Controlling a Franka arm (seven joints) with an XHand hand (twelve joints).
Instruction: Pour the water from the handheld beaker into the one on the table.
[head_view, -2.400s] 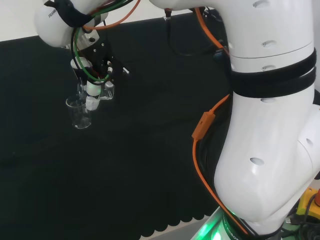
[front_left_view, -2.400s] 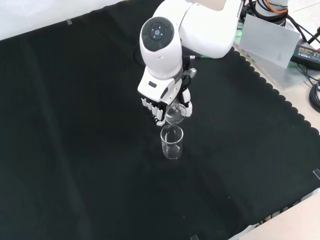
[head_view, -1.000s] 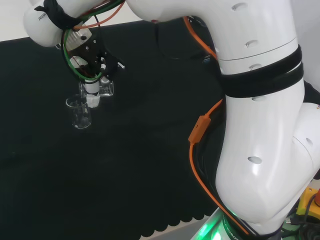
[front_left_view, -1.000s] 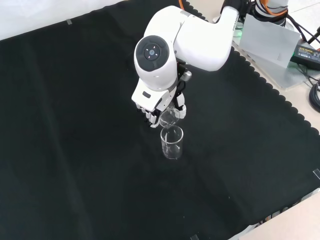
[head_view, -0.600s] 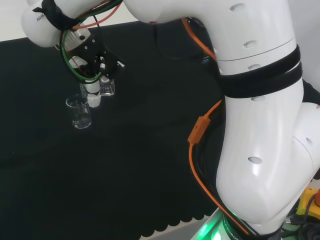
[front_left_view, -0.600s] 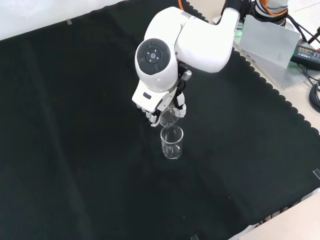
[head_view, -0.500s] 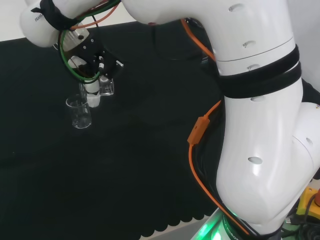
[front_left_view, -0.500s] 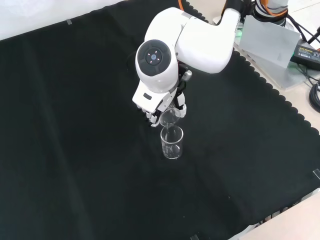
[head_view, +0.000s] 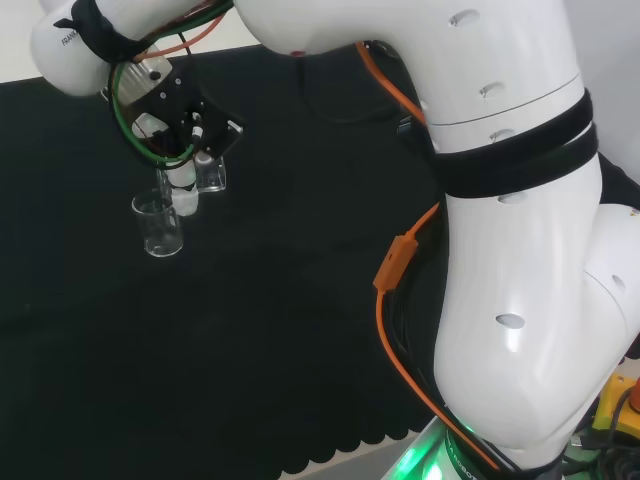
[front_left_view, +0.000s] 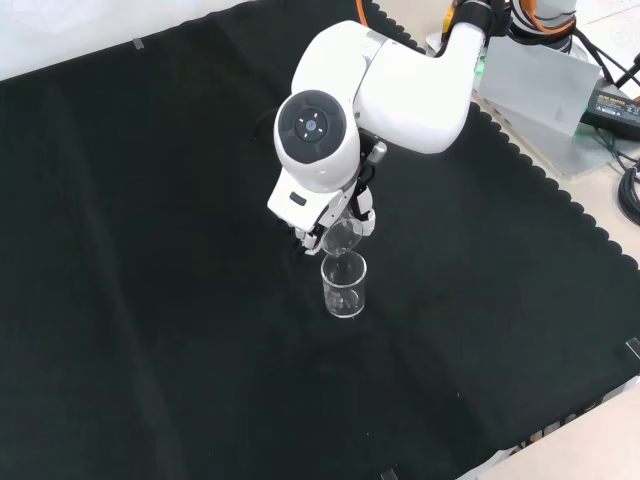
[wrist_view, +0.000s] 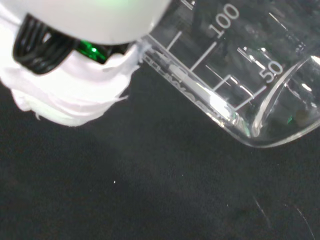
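A clear beaker (front_left_view: 344, 288) stands upright on the black cloth (front_left_view: 150, 250); the head view shows the same beaker (head_view: 161, 226) left of the arm. Just above its rim and on its far side, the hand (front_left_view: 312, 228) holds a second clear beaker (front_left_view: 342, 238), its fingers curled round it. This held beaker (head_view: 211, 175) is tilted with its mouth toward the standing one. The wrist view shows the held beaker (wrist_view: 235, 75) close up, lying aslant with printed graduation marks, next to a white part of the hand (wrist_view: 75, 95). I cannot tell how much water either beaker holds.
The arm's big white link with a round grey cap (front_left_view: 315, 130) hangs over the hand in the front view. Grey equipment and cables (front_left_view: 545, 80) sit beyond the cloth's scalloped edge at the upper right. Black cloth spreads all round the beakers.
The arm's link has shifted slightly and the hand has turned a little with the held beaker, which stays above the standing beaker's rim. The standing beaker has not moved.
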